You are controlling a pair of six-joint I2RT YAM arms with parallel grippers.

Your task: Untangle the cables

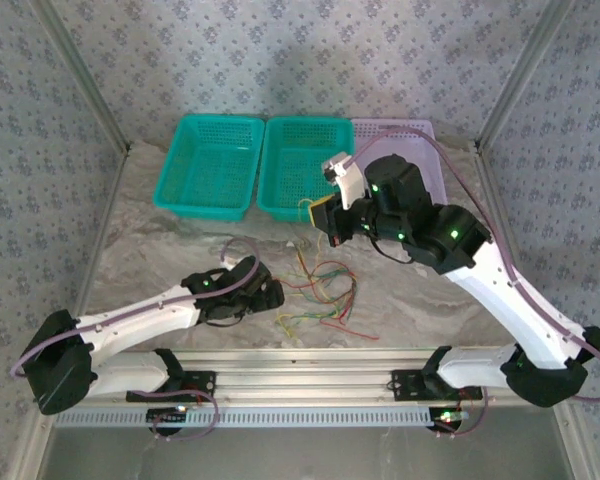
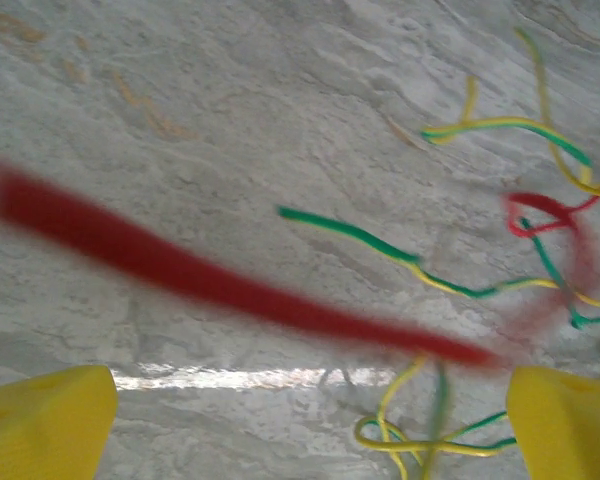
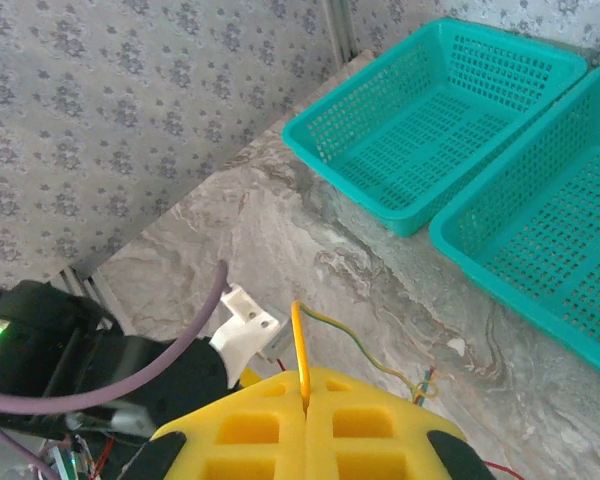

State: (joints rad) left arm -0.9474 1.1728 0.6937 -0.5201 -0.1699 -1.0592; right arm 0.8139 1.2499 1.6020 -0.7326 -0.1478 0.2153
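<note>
Gaping wide, the left pincer (image 2: pixel 305 420) is held over the cables (image 1: pixel 325 290) by the tabletop's (image 1: pixel 160 260) near edge; a yellow cable (image 3: pixel 298 340) is clamped in the right pincer (image 3: pixel 302 388).

Left teal basket (image 1: pixel 208 165), right teal basket (image 1: pixel 296 152), lilac basket (image 1: pixel 412 128) on marble table (image 1: pixel 150 250)

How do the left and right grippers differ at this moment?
The left gripper stands wide open; the right gripper is shut on a yellow cable. The left gripper sits low by the loose cables on the table; the right gripper is raised near the teal baskets. Both have yellow fingers.
</note>
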